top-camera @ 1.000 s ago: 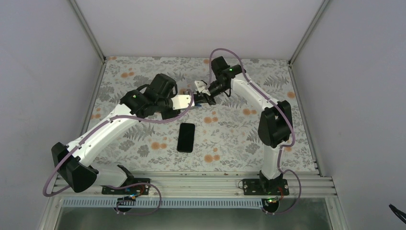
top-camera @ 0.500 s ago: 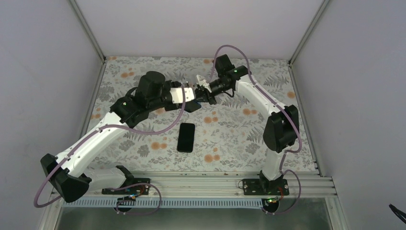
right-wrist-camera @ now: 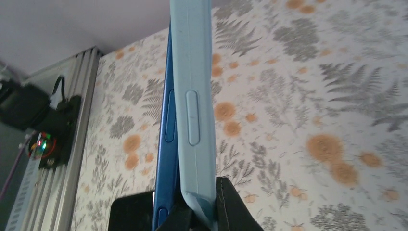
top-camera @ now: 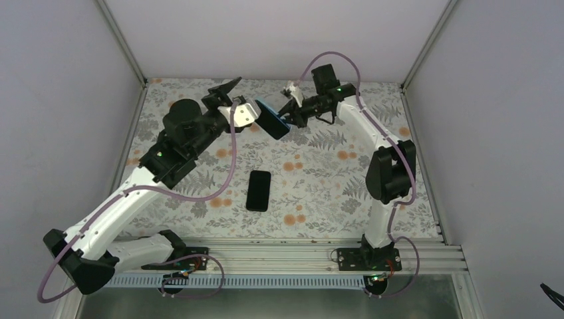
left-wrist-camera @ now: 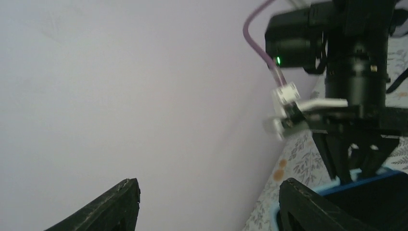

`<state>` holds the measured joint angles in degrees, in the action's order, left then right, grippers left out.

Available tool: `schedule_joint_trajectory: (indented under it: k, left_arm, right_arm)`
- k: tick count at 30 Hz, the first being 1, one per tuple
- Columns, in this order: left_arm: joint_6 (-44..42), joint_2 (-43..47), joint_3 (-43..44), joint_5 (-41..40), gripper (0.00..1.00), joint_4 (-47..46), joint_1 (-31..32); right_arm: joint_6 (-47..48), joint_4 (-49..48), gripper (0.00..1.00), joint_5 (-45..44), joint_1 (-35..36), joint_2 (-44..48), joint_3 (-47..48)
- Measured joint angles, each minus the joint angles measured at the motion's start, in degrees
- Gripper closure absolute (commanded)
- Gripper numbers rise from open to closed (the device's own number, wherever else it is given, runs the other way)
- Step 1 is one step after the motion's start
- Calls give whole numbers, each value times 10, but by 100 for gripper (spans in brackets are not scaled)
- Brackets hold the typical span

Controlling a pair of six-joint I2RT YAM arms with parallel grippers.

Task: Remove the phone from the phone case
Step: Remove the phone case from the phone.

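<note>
Releasing phone case [top-camera: 272, 123], left gripper [top-camera: 247, 96] withdrawn, right gripper [top-camera: 288, 115] gripping

Light blue phone case [right-wrist-camera: 192, 96], black phone [top-camera: 259, 190], grey-fern, orange-flower table cover [top-camera: 319, 186]

A black slab lies in the middle of the surface [top-camera: 319, 179]; behind it, raised, the case [top-camera: 273, 121] sits between left hand [left-wrist-camera: 209, 187] and right hand [top-camera: 291, 114].

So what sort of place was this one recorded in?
Most likely a lab robot test cell: plain white panel walls, an aluminium mounting rail at the near edge, and a floral cloth as the work surface.
</note>
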<state>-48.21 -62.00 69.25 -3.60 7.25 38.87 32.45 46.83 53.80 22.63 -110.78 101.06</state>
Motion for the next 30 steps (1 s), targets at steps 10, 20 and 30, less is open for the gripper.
schedule_joint_trajectory:
  k: [10,20,30]
  left_arm:
    - [15,-114,-111,-81,16,-182,22]
    - [108,-228,-42,-72,12,-279,33]
    - [156,-355,40,-70,12,-284,44]
  right_arm:
    - [-287,-193,97,-73,-51,5,29]
    - [-459,-255,97,-210,-54,7,41]
    - [-501,-262,97,-276,-54,12,46]
